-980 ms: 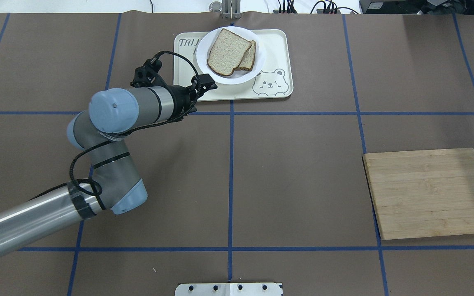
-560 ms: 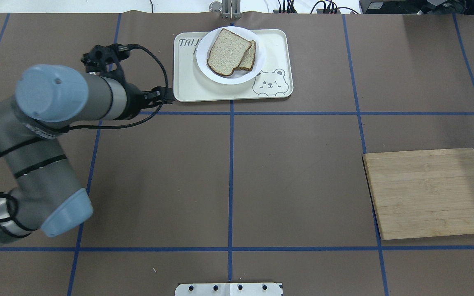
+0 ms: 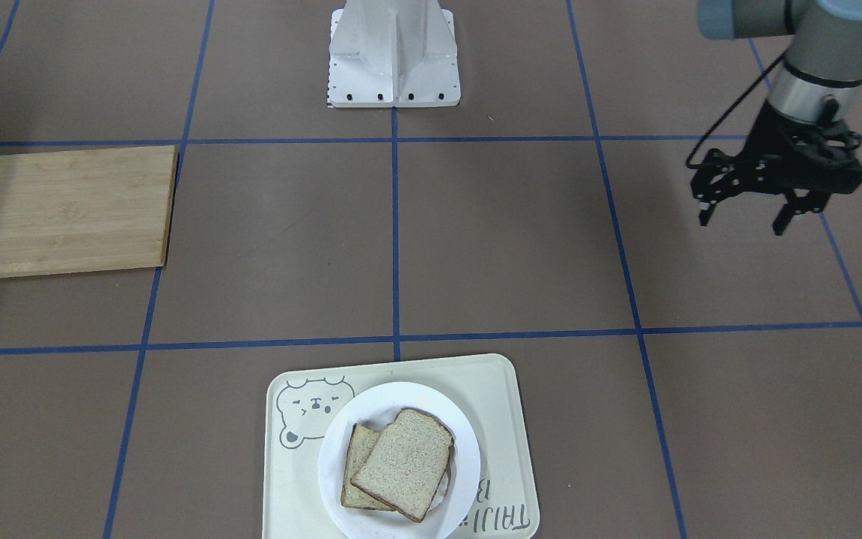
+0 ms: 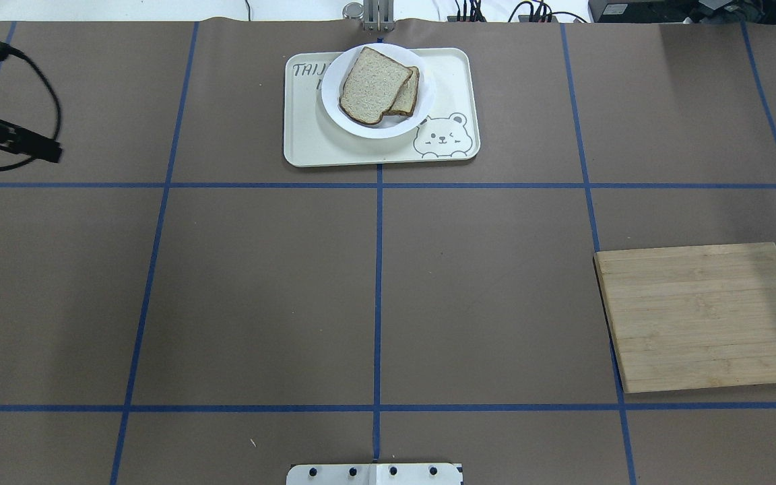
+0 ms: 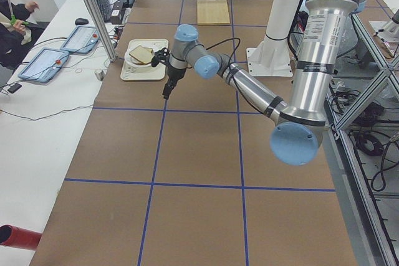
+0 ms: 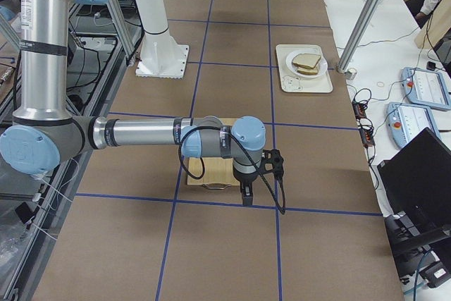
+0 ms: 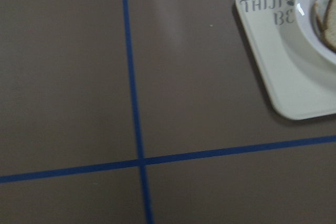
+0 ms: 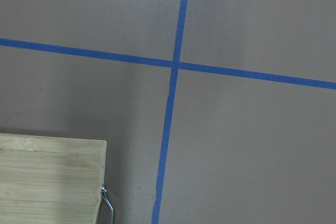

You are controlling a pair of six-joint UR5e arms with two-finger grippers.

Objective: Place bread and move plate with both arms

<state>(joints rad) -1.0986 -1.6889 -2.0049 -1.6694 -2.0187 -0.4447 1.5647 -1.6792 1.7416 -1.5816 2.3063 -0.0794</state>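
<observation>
The left gripper [image 3: 741,223] hangs above the table toward its left end. Its black fingers point down and are spread wide, with nothing between them. The overhead view cuts it off. The right gripper [image 6: 244,195] shows only from the side, held well above the table beside a bamboo cutting board [image 3: 64,213] near the table's right end. Its jaws are apart. The table [image 3: 521,239] is covered in brown paper with a grid of blue tape. A cream bear-printed tray [image 3: 494,389] lies midway along the edge farthest from the robot and carries the white plate [image 3: 401,395]. On the plate, the bread [image 3: 405,464] lies over a second slice [image 3: 358,457], mostly hiding it. A white pedestal base [image 3: 393,52] stands at the robot's edge. A bench beyond the far edge holds tablets [image 5: 78,38].
</observation>
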